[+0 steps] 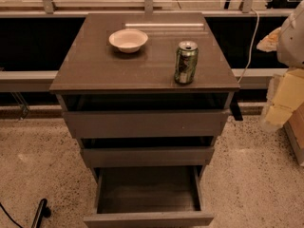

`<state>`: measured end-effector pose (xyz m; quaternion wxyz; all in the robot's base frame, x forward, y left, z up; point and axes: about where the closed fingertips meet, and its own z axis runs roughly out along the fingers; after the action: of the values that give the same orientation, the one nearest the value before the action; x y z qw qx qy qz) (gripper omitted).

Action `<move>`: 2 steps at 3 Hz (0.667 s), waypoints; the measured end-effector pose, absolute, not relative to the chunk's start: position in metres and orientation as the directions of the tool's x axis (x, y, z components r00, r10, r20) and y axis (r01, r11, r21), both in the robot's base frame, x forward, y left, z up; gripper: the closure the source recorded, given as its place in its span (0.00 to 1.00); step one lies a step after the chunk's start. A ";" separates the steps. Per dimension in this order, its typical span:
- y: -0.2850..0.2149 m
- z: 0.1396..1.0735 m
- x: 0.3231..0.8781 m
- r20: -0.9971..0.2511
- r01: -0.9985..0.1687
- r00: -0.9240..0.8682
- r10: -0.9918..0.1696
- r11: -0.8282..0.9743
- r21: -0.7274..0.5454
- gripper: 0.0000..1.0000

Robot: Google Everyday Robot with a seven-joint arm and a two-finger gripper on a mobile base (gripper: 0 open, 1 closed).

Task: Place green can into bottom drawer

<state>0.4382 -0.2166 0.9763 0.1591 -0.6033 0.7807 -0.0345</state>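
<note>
The green can (185,62) stands upright on the cabinet top (95,70), near its front right corner. The bottom drawer (148,194) is pulled out towards me and its inside looks empty. The two upper drawers are only slightly out. My arm shows as pale parts at the right edge of the view, and my gripper (284,99) hangs there, to the right of the cabinet and above its top. It is well apart from the can and holds nothing that I can see.
A white bowl (128,40) sits on the cabinet top, back and left of the can. A white cable (251,42) hangs behind the cabinet's right side. A dark object (40,213) lies on the speckled floor at the lower left. A rail runs behind the cabinet.
</note>
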 end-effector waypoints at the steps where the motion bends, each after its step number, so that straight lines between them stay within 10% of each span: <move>1: -0.216 0.977 0.439 -0.208 -0.931 -0.220 -0.953 0.269 -0.248 0.00; 2: -0.207 0.983 0.475 -0.234 -0.925 -0.157 -0.959 0.226 -0.306 0.00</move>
<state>0.4755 -0.2070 0.9831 0.1911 -0.6203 0.7594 -0.0451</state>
